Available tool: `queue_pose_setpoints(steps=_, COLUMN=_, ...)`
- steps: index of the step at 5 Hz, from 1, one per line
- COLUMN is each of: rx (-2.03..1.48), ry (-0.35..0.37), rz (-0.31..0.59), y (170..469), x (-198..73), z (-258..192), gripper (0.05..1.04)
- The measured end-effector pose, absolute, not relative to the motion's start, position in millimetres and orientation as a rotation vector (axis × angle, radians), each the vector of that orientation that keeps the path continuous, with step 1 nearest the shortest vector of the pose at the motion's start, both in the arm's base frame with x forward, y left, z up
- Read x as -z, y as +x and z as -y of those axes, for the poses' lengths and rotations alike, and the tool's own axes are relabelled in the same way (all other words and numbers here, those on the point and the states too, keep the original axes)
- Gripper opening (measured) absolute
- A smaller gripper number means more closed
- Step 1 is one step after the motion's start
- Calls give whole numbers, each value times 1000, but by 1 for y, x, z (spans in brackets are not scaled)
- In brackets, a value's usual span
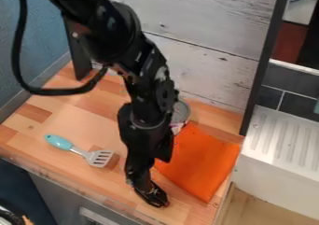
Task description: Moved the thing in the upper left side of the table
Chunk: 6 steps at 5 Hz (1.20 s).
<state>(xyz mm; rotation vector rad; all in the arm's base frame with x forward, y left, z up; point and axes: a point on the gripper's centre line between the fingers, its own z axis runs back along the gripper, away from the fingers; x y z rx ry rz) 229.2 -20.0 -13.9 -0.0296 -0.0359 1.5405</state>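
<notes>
Our gripper (154, 196) is near the table's (93, 116) front edge; we can't tell whether it's open or closed. The spatula (79, 151), probably our target, lies lower-left in view, slotted head nearer us.

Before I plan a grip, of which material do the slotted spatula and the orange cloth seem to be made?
Slotted spatula: the handle looks like smooth turquoise plastic, with a soft sheen; the grey head may be plastic or metal, I cannot tell.
Orange cloth: probably matt fabric, since it lies thin and flat without shine.
</notes>
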Motion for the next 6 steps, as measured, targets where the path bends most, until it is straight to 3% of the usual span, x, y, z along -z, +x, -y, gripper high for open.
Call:
queue_pose_setpoints(steps=2, rx=-1516, ry=25, rz=11, y=224, x=41, z=17, gripper=1000)
queue_pose_setpoints(steps=4, rx=-1508, ry=17, rz=26, y=230, x=57, z=17, gripper=968)
queue_pose_setpoints(steps=5, rx=-1531, ry=28, rz=51, y=232, x=57, z=15, gripper=694)
queue_pose_setpoints(steps=6, rx=-1546, ry=76, rz=58, y=224, x=54, z=15, gripper=535)
